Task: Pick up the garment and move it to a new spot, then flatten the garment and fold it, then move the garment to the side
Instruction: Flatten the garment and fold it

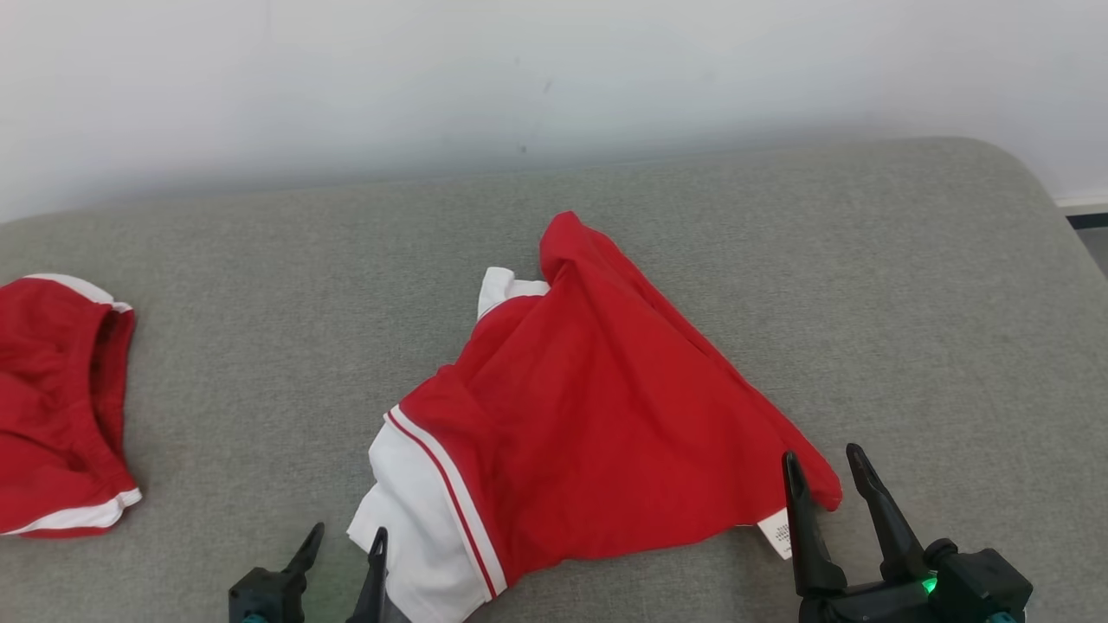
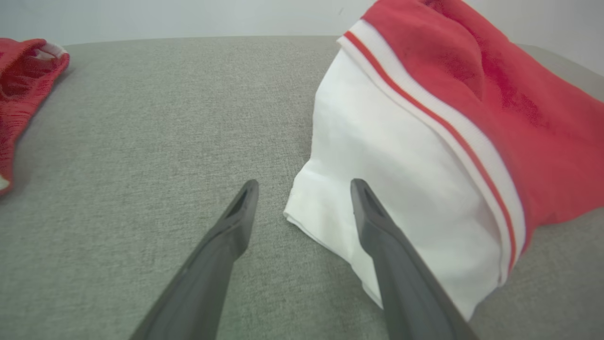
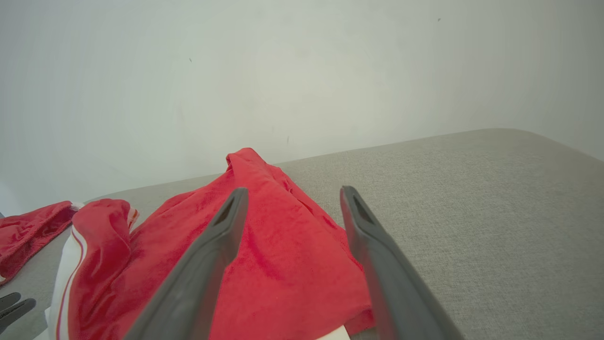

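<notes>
Head view: the red garment [image 1: 589,398], with a white band and a thin red stripe, lies loosely bunched on a grey upholstered surface [image 1: 909,303]. Its white end points toward the robot and a red peak stands up at its far end. The left gripper [image 1: 346,535] sits at the garment's white near corner. Its fingers are spread apart with nothing clamped. In the left wrist view, the left gripper [image 2: 304,184] has that white corner of the garment [image 2: 424,141] lying loose between its fingertips. The right gripper [image 1: 824,457] is at the garment's red right corner, fingers wide apart and empty, just beside a small white label [image 1: 779,532]. A second red piece [image 1: 52,407] lies well to the garment's left. A pale wall [image 1: 519,78] stands beyond the garment.
</notes>
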Controlling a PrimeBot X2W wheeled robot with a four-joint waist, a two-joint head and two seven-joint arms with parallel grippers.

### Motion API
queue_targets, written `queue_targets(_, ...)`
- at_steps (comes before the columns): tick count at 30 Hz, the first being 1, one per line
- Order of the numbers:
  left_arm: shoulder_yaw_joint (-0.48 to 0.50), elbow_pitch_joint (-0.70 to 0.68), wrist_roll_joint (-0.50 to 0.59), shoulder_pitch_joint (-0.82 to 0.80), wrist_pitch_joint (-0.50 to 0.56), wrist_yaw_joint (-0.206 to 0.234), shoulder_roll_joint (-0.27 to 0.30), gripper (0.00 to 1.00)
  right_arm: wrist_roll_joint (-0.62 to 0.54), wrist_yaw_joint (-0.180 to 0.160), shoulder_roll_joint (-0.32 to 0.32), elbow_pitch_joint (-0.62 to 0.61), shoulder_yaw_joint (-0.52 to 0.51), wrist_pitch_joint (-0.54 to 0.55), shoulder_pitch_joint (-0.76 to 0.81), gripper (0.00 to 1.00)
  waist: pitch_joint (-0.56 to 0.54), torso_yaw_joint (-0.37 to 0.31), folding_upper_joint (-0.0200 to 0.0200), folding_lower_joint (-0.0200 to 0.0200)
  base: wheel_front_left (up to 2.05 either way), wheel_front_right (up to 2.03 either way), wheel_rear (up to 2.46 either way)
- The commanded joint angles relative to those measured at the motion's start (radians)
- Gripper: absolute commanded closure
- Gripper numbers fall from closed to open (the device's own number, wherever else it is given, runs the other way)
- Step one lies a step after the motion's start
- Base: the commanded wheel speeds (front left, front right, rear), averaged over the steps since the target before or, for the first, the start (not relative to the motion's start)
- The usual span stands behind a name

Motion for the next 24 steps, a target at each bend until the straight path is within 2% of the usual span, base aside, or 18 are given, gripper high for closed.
queue_targets(1, -0.003, 0.023, -0.009, -0.016, 0.001, -0.005, -0.005, 0.0, -0.005, -0.002, 0.002, 0.0, 0.003, 0.0, 0.0, 0.0, -0.004, -0.014, 0.0, 0.0, 0.0, 0.0, 0.0)
queue_targets(7, -0.015, 0.133, -0.012, -0.059, -0.007, -0.015, -0.014, 0.0, -0.005, -0.002, 0.002, 0.005, 0.009, 0.0, 0.004, 0.0, -0.008, -0.034, 0.0, 0.0, 0.0, 0.0, 0.0)
queue_targets(10, -0.015, 0.187, -0.014, -0.081, -0.015, -0.004, -0.028, 0.0, -0.005, -0.002, 0.002, 0.008, 0.011, 0.0, 0.005, 0.0, -0.011, -0.039, 0.0, 0.0, 0.0, 0.0, 0.0)
queue_targets(12, -0.015, 0.228, -0.026, -0.094, -0.017, -0.017, -0.035, 0.0, -0.006, -0.002, 0.002, 0.01, 0.011, 0.0, 0.008, 0.0, -0.014, -0.041, 0.0, 0.0, 0.0, 0.0, 0.0)
queue_targets(13, -0.017, 0.248, -0.033, -0.101, -0.017, -0.022, -0.04, 0.26, -0.007, -0.002, 0.003, 0.011, 0.011, 0.0, 0.009, 0.0, -0.016, -0.042, 0.0, 0.0, 0.0, 0.0, 0.0)
queue_targets(14, -0.017, 0.248, -0.033, -0.101, -0.017, -0.022, -0.04, 0.26, -0.007, -0.002, 0.003, 0.011, 0.011, 0.0, 0.009, 0.0, -0.016, -0.042, 0.0, 0.0, 0.0, 0.0, 0.0)
queue_targets(15, -0.019, 0.268, -0.035, -0.108, -0.019, -0.026, -0.046, 0.77, -0.007, -0.002, 0.003, 0.012, 0.011, 0.0, 0.009, 0.0, -0.017, -0.042, 0.0, 0.0, 0.0, 0.0, 0.0)
queue_targets(16, -0.023, 0.286, -0.039, -0.11, -0.024, -0.031, -0.051, 1.0, -0.008, -0.002, 0.003, 0.012, 0.01, 0.0, 0.01, 0.0, -0.019, -0.041, 0.0, 0.0, 0.0, 0.0, 0.0)
queue_targets(21, -0.024, 0.342, -0.055, -0.122, -0.048, -0.045, -0.062, 1.0, -0.009, -0.002, 0.003, 0.011, 0.001, 0.0, 0.021, 0.0, -0.032, -0.026, 0.0, 0.0, 0.0, 0.0, 0.0)
queue_targets(24, -0.014, 0.329, -0.056, -0.116, -0.063, -0.044, -0.064, 1.0, -0.007, -0.002, 0.005, 0.008, -0.004, 0.0, 0.03, 0.0, -0.043, -0.007, 0.0, 0.0, 0.0, 0.0, 0.0)
